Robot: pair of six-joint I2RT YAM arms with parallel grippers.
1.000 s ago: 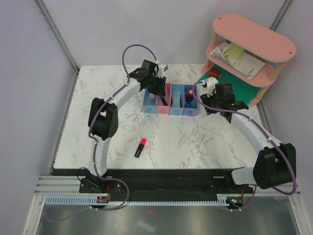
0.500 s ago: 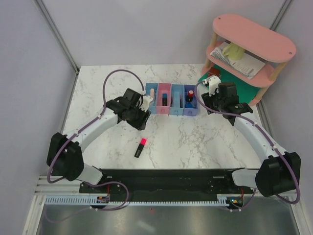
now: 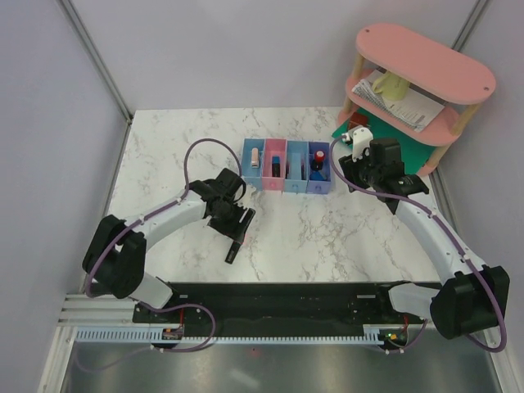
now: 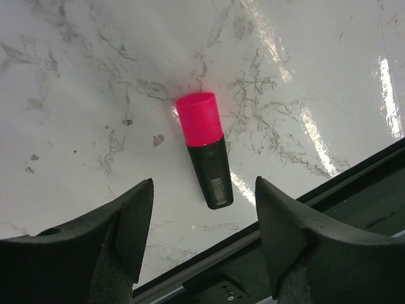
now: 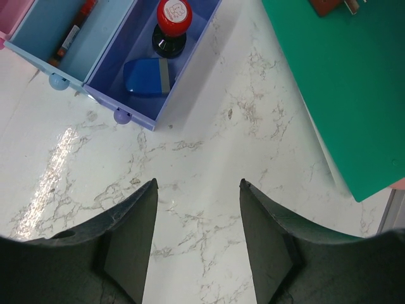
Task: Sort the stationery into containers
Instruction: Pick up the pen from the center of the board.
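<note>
One item loose: a pink-capped highlighter (image 4: 209,161) lies flat on the table (image 4: 76,82), near its front edge and well apart from the bins (image 3: 286,185).
Left gripper (image 4: 202,187): jaws wide apart and empty, hovering above the highlighter, which shows between the fingers.
Right gripper (image 5: 197,185): open, empty, near the purple bin (image 5: 188,66).
Risk: a shallow or off-centre pinch could likely squirt the barrel toward the edge.
</note>
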